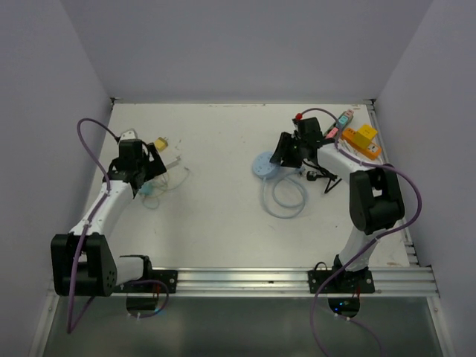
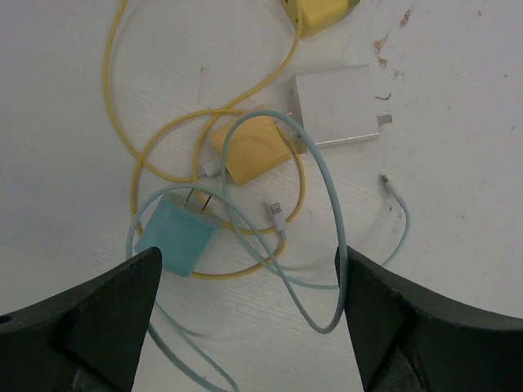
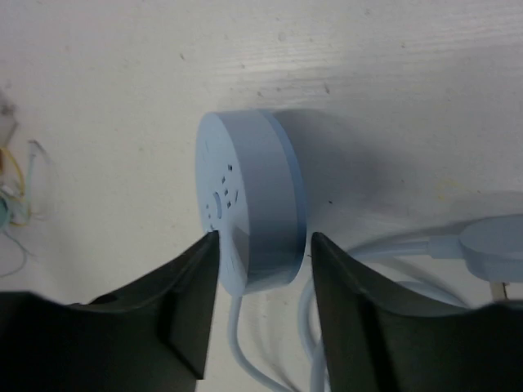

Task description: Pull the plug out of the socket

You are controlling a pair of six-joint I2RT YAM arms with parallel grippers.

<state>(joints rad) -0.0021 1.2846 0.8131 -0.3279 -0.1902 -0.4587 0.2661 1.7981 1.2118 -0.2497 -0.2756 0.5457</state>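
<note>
We judge the pull itself done: the teal plug [image 2: 176, 237] lies on the counter [image 2: 65, 122] with its prongs bare, between the wide-open fingers of the left end effector [image 2: 249, 261], which holds nothing. It sits among looped cables beside a yellow charger [image 2: 253, 147] and a white charger [image 2: 335, 106], well apart from the round socket [image 3: 245, 188]. The right end effector [image 3: 263, 245] has its half-open fingers at the edge of that socket and does not grip it yet. To finish well, we would lift the left arm straight up, clear of the loops, and, if we grip the socket, lay it flat before letting go. We see no bin or tray; the socket's visible holes are empty.
</note>
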